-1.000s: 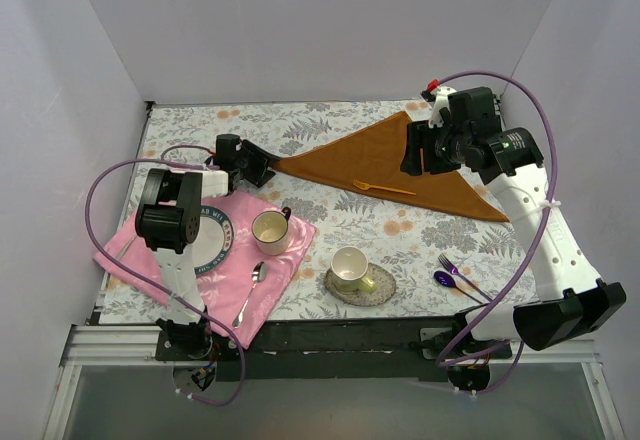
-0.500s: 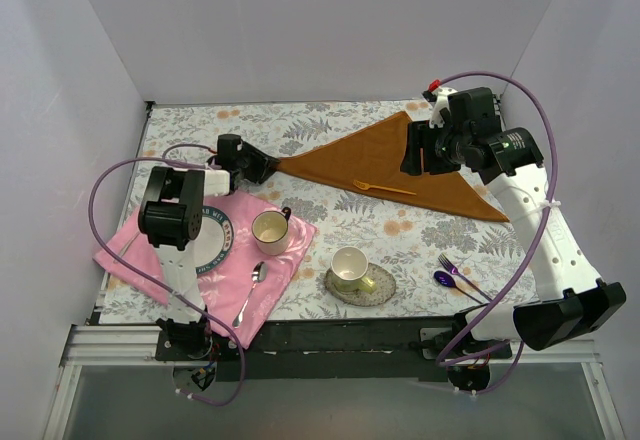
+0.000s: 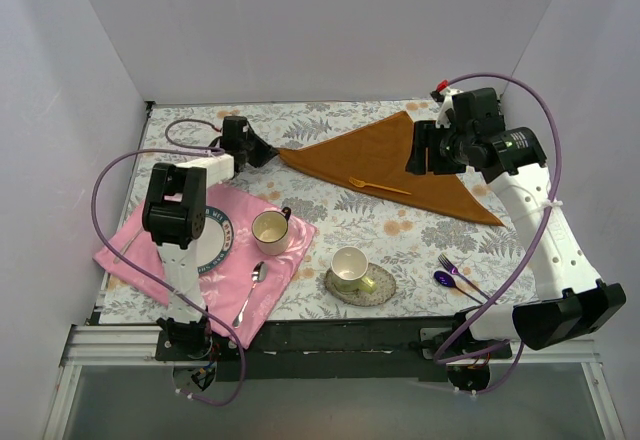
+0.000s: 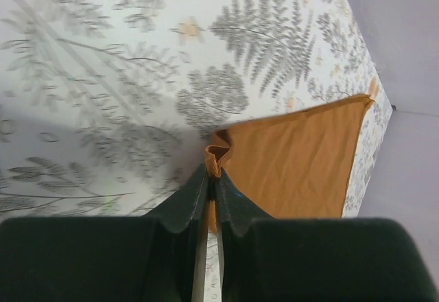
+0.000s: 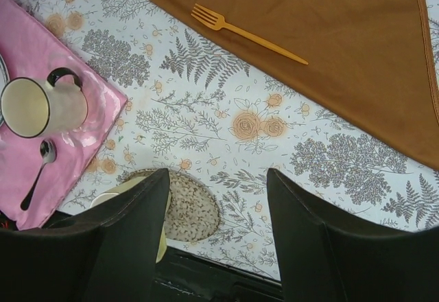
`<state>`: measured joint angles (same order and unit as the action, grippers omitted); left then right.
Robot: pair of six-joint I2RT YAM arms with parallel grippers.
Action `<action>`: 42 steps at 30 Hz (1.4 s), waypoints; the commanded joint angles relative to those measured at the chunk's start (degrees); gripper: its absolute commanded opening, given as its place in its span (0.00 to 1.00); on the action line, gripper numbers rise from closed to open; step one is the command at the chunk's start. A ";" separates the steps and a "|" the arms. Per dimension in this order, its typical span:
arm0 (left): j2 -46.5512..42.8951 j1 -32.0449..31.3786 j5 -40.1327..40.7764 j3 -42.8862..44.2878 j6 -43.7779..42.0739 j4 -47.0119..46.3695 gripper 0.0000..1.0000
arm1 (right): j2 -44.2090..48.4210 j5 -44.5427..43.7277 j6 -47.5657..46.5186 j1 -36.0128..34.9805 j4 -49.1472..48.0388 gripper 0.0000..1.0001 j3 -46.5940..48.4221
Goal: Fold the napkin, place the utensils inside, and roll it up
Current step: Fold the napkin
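Note:
The rust-orange napkin lies folded into a triangle at the back of the table. My left gripper is shut on its left corner; the left wrist view shows the napkin bunched between the tips of that gripper. A slim orange utensil with tines rests on the napkin's front edge, and the right wrist view shows the same orange utensil. My right gripper hovers open above the napkin's right half, holding nothing. A purple fork and a dark blue spoon lie at the front right.
A pink cloth at the front left carries a plate, a mug and a silver spoon. A cup stands on a speckled saucer near the front edge. Walls close in the back and sides.
My left gripper has shut on the napkin's left corner and moved toward the back wall, drawing the corner with it. The right gripper has barely shifted.

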<state>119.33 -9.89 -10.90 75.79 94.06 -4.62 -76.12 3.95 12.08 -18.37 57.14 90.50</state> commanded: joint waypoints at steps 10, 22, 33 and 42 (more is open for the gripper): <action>-4.55 -19.45 6.41 13.23 -9.59 8.58 0.05 | 4.04 1.06 3.92 5.88 1.39 0.68 -3.82; 3.28 -29.83 9.22 19.57 -11.17 7.79 0.05 | 6.77 3.88 2.08 9.93 4.55 0.68 -5.33; 8.10 -33.35 9.58 25.62 -10.74 9.63 0.06 | 7.47 5.02 1.20 10.99 4.82 0.68 -6.39; 11.72 -35.11 9.49 30.91 -10.57 10.42 0.06 | 7.74 4.67 0.67 10.99 5.52 0.68 -6.56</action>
<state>130.67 -44.49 -2.17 104.03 83.55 5.19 -69.84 8.10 13.30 -7.60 61.95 84.09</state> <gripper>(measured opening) 0.062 0.680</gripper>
